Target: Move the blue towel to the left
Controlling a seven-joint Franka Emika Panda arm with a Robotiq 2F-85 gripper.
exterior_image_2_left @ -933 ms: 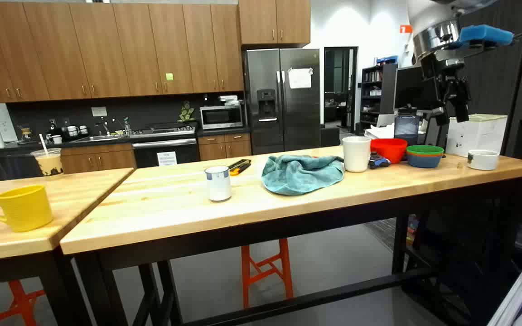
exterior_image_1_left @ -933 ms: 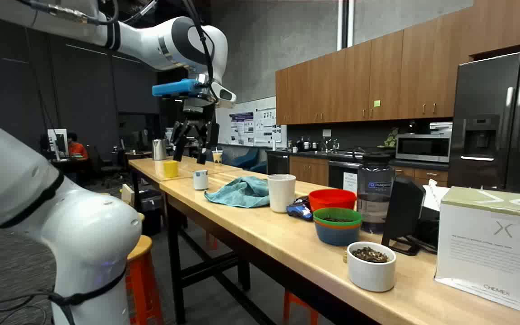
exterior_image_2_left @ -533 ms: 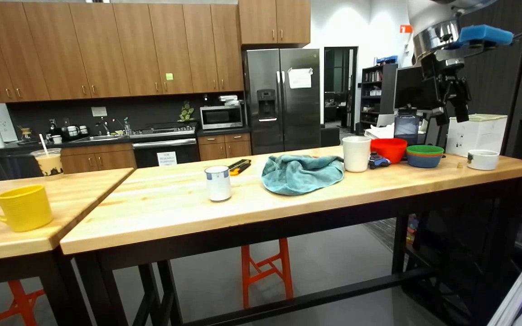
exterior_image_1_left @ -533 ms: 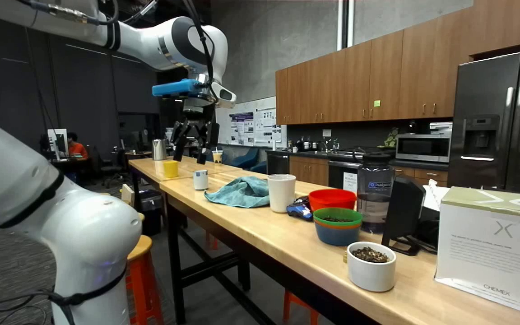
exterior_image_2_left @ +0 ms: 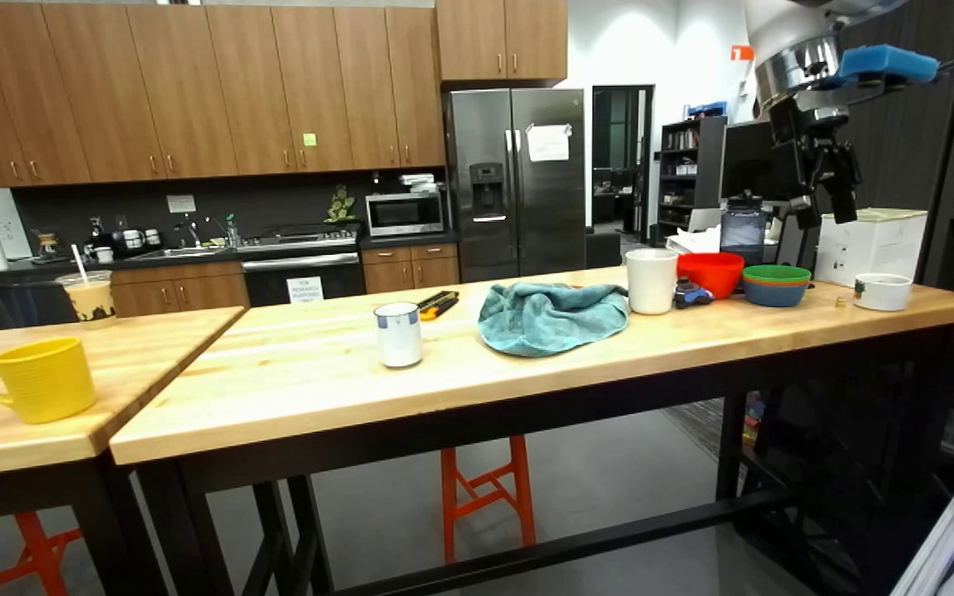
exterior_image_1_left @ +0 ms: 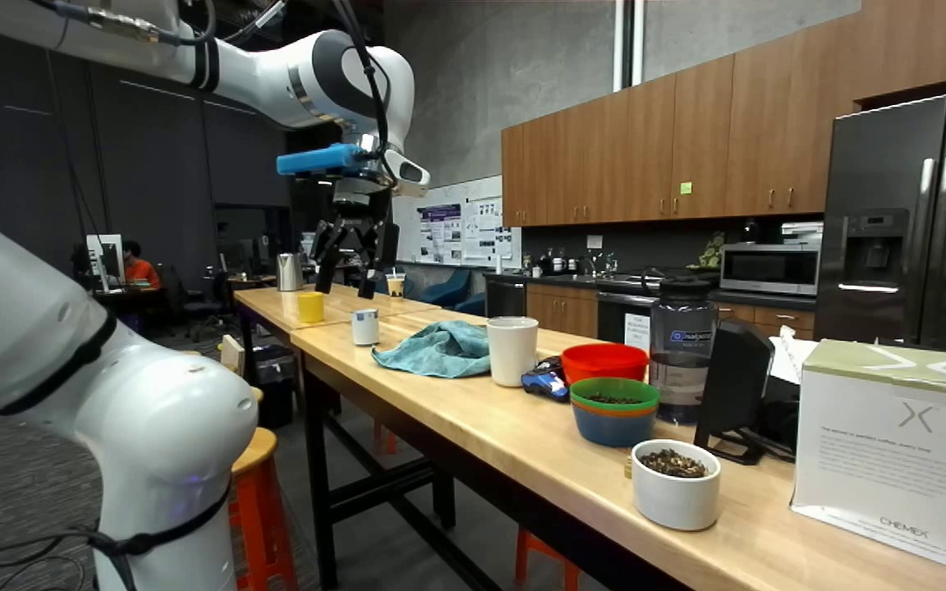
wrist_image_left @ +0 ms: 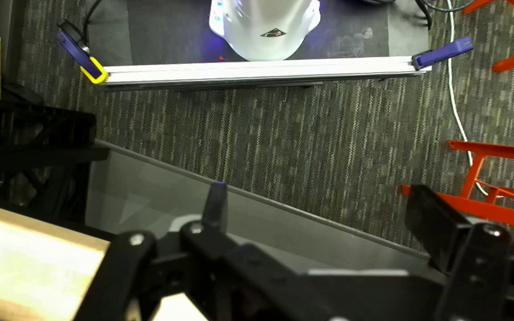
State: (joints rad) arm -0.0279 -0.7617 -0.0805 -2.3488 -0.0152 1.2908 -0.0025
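Both exterior views, unlike the wrist view, show the blue towel (exterior_image_2_left: pixel 556 321) crumpled on the desk (exterior_image_2_left: pixel 295 364), left of the white cup (exterior_image_2_left: pixel 651 281), while the bent arm (exterior_image_1_left: pixel 276 82) holds its claw (exterior_image_1_left: pixel 346 286) high, pointing down, jaws well apart.

The white, round arm (exterior_image_1_left: pixel 169 410) has black straps (exterior_image_1_left: pixel 89 355), black cables (exterior_image_1_left: pixel 371 74), a blue block (exterior_image_1_left: pixel 317 159) and a black claw (exterior_image_1_left: pixel 346 286) with shiny screws (wrist_image_left: pixel 136 239).

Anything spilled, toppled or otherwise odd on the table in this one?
Nothing looks spilled or toppled. The teal cloth towel lies bunched on the light wooden table, ordinary enough for cloth. One minor oddity: a tiny tan object sits loose beside the round white bowl, too small to identify.
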